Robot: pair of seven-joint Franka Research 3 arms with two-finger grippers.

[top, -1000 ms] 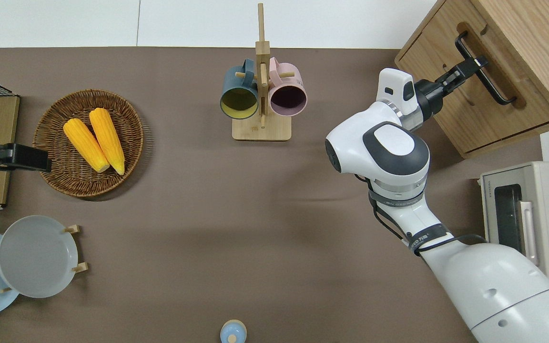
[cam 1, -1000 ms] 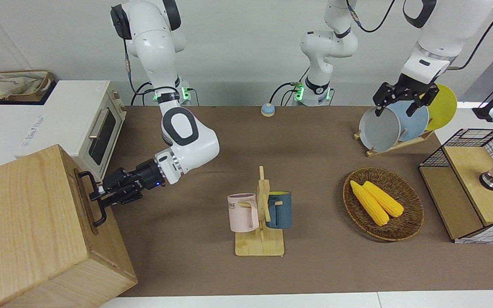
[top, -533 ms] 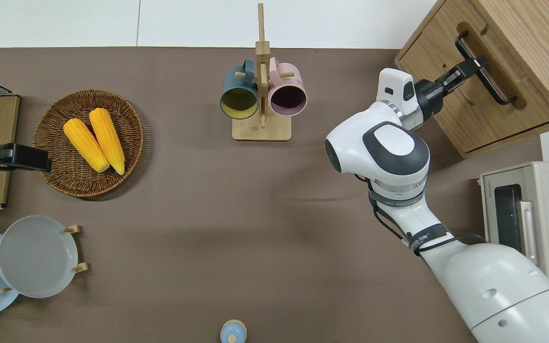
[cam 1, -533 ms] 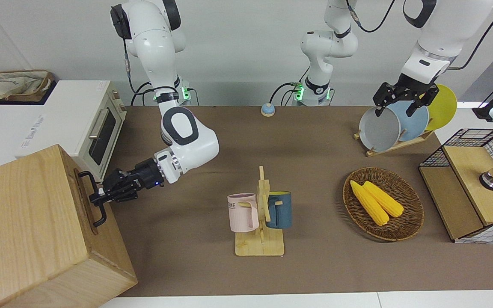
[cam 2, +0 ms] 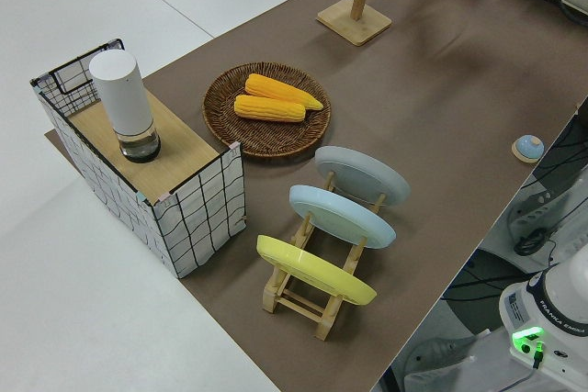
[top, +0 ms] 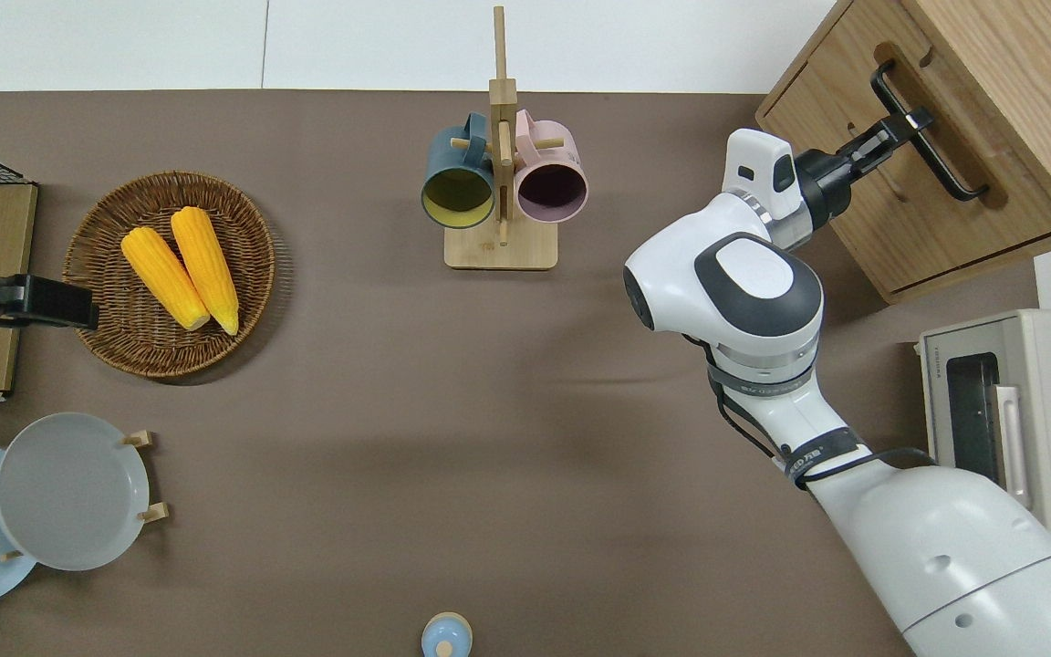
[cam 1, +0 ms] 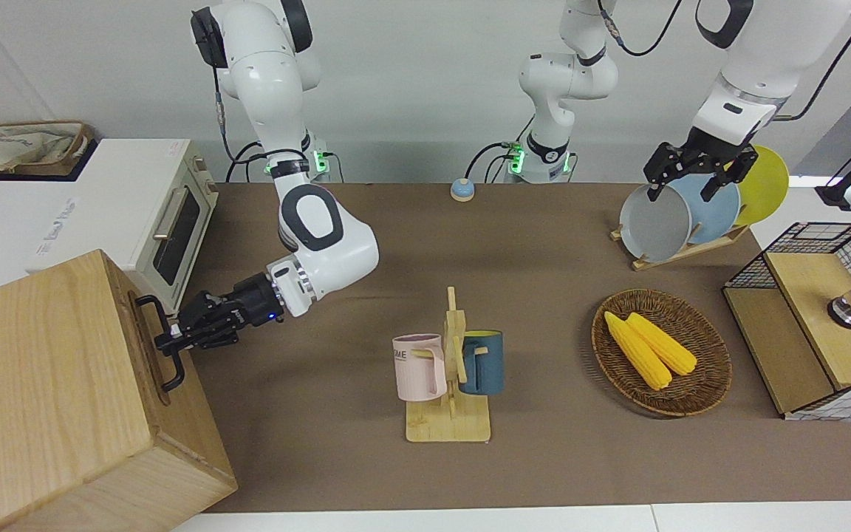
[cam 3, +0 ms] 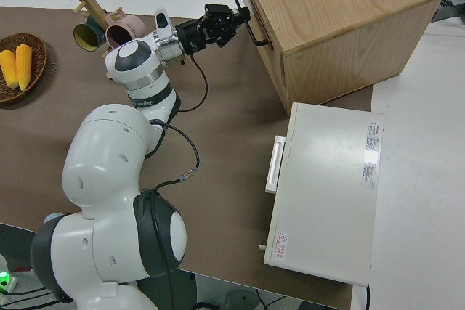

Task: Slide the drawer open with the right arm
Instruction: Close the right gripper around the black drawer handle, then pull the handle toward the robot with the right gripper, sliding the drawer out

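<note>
Light-wood drawer front point(top: 922, 187) w/ black metal bar handle point(top: 925, 128), set in big pale wooden cabinet point(cam 1: 49, 399) at right arm's end of table, looks flush/not pulled out. Right gripper point(top: 901, 128) black, blue light, fingers clamped on handle mid-bar. White toaster oven point(cam 1: 130, 214) just beside cabinet, nearer robots. Left arm parked.

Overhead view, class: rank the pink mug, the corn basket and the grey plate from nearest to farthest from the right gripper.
From the right gripper on the drawer handle:
1. Pink mug, on the mug stand, mid-table.
2. Corn basket, toward the left arm's end.
3. Grey plate, same end, nearer the robots.
</note>
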